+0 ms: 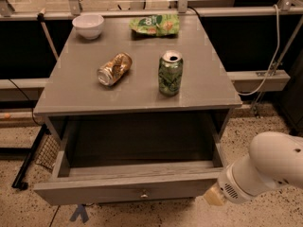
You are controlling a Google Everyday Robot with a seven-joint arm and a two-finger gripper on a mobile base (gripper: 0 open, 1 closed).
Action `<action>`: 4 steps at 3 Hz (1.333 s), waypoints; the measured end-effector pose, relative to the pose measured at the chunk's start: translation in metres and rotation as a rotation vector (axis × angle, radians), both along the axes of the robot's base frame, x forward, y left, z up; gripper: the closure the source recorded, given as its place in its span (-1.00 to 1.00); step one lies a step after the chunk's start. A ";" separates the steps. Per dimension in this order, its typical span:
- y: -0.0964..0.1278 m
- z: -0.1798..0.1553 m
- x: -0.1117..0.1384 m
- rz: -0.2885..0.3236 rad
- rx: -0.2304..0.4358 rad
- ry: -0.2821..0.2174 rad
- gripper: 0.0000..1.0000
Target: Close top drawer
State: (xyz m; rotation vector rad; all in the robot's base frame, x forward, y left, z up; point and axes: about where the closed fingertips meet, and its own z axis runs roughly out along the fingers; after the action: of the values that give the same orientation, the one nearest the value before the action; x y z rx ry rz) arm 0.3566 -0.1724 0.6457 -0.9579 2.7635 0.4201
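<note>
I am making out print on the green can (170, 74) and the snack bag (155, 24) but reading none of it, with the gripper (214, 197) sitting by the right front corner of the top drawer (118, 189).

gripper (214, 198) visible beside top drawer (118, 189), arm (271, 167) cropped
</note>
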 end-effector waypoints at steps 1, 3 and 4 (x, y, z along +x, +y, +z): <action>-0.007 -0.016 0.007 -0.057 -0.024 -0.003 1.00; -0.014 -0.034 0.030 -0.168 -0.038 -0.057 1.00; -0.018 -0.033 0.051 -0.191 -0.035 -0.122 1.00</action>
State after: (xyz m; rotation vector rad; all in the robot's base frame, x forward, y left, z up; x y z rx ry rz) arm 0.4071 -0.1901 0.6122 -0.6932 2.7259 0.2747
